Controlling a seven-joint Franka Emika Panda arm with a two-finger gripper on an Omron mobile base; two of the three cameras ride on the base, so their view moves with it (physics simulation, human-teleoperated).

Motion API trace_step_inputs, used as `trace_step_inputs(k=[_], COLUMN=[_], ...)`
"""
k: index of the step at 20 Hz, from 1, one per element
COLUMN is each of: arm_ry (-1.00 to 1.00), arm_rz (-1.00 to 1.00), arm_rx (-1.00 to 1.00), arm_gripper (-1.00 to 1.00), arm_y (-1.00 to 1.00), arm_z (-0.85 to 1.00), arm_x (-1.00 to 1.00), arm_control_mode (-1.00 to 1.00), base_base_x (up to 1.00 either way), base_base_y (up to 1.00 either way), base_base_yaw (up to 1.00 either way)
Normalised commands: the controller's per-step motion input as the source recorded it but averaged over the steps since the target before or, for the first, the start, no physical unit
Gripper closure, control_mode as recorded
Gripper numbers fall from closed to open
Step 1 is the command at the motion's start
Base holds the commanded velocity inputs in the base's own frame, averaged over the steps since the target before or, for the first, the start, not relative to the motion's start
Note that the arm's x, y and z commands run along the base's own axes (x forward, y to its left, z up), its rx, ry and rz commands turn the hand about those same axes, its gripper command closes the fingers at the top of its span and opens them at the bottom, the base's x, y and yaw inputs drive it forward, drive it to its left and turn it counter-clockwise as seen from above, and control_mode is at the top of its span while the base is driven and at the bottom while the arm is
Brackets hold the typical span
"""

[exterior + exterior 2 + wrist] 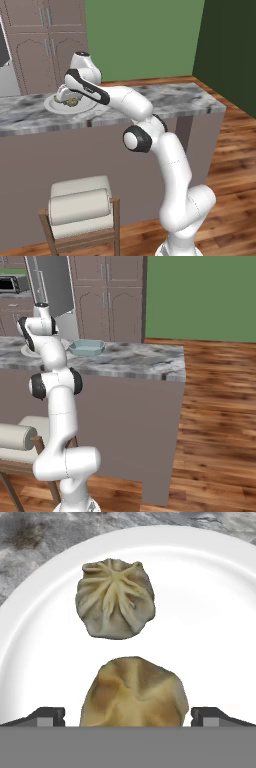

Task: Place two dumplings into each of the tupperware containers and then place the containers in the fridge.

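1. Dumplings lie on the white plate (210, 612) under my hand: a pleated one (115, 598) farther off and a browner one (134, 691) close by, apart from each other.
2. My gripper (128, 714) hangs low over the plate with its fingers (47, 716) spread wide, one on each side of the nearer dumpling. They pinch nothing yet, and I cannot tell if they touch it.
3. One tupperware container (87, 347) stands on the worktop (135, 363) just beside the plate. I can see inside it from here, and I see no dumplings in it.
4. Behind the worktop I see the fridge (50, 286), a tall grey appliance, well apart from the container.
5. My judgement: the task is still in its filling part. I must close on the near dumpling, carry it to a container, fill both, and the fridge step is all left.
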Motion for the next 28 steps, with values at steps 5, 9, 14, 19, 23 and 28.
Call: trace_step_inputs(k=[5,9,14,19,23,28], arm_ry=[0.03,0.0,0.0,0.0,0.01,0.01], arm_rz=[0.0,0.0,0.0,-0.12,-0.21,-0.25], arm_rx=[0.0,0.0,0.0,0.0,0.0,0.0], arm_gripper=[-1.0,1.0,1.0,1.0,1.0,1.0], arm_y=[0.0,0.0,-0.01,-0.2,-0.54,-0.81], arm_z=[-0.17,-0.26,0.0,0.45,0.39,0.05], arm_x=[0.0,0.0,0.0,-0.23,-0.49,-0.29], arm_control_mode=[-1.0,-1.0,-1.0,-1.0,-1.0,-1.0], base_base_x=[0.0,0.0,0.0,0.0,0.0,0.0], base_base_y=[0.0,0.0,0.0,0.0,0.0,0.0], base_base_yaw=[0.0,0.0,0.0,0.0,0.0,0.0])
